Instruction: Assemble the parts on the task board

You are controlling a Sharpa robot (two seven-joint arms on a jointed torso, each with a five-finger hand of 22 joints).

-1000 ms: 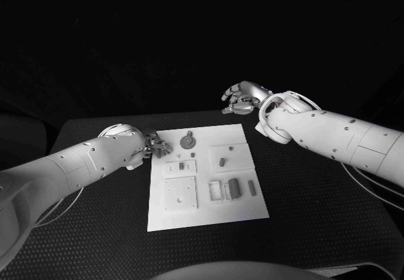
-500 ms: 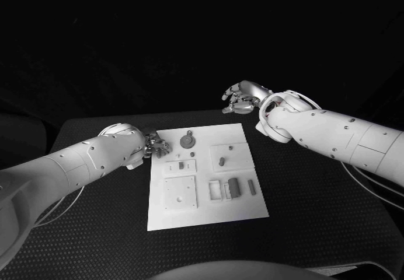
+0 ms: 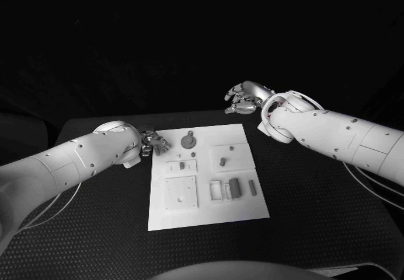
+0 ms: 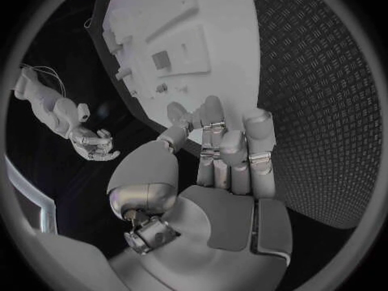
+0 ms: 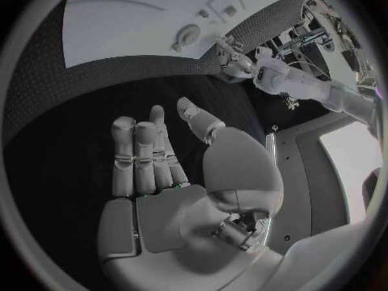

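The white task board [image 3: 206, 201] lies in the middle of the black table. On it are grey parts: a round disc piece [image 3: 188, 140] near the far edge, a small peg [image 3: 221, 161] and two bars [image 3: 234, 187] at the right. My left hand [image 3: 154, 143] hovers at the board's far left corner, fingers loosely bent and holding nothing; the left wrist view shows the same hand [image 4: 222, 149] over the board's edge [image 4: 186, 39]. My right hand [image 3: 247, 97] is raised beyond the table's far edge, away from the board. Its fingers [image 5: 141, 155] are partly curled with nothing in them.
Black textured table [image 3: 320, 198] surrounds the board on all sides. The board also carries raised white blocks [image 3: 180, 192] and slots. In the right wrist view the left hand [image 5: 230, 58] sits by the board's far corner [image 5: 145, 26].
My right hand has drifted slightly to the right. The left arm has shifted a little, with its hand still at the board's far left corner.
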